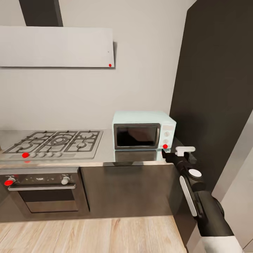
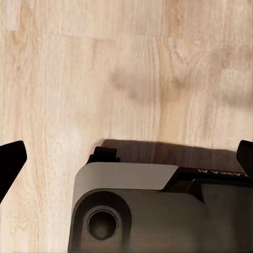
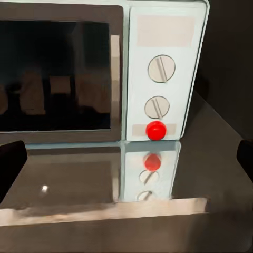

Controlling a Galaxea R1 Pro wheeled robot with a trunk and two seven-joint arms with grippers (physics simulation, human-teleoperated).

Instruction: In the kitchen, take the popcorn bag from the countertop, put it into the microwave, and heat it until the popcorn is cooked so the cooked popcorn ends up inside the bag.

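The pale-blue microwave point(image 1: 144, 130) stands on the glossy grey countertop point(image 1: 105, 154) with its dark glass door shut. In the right wrist view the microwave point(image 3: 105, 68) is close ahead, and its panel has two round knobs above a red button point(image 3: 155, 129). My right gripper point(image 1: 165, 152) hovers over the counter edge just in front of that button point(image 1: 165, 146). It stands open point(image 3: 126, 163), a dark fingertip point(image 3: 10, 163) at each side with nothing between. The left gripper point(image 2: 126, 158) is open too, pointing down at the wooden floor point(image 2: 105, 68). The popcorn bag is out of view.
A steel gas hob point(image 1: 52, 142) lies left of the microwave, with a built-in oven point(image 1: 44, 191) beneath and a range hood point(image 1: 56, 46) above. A tall dark cabinet point(image 1: 218, 88) rises right beside the microwave. My own base point(image 2: 158, 211) sits under the left gripper.
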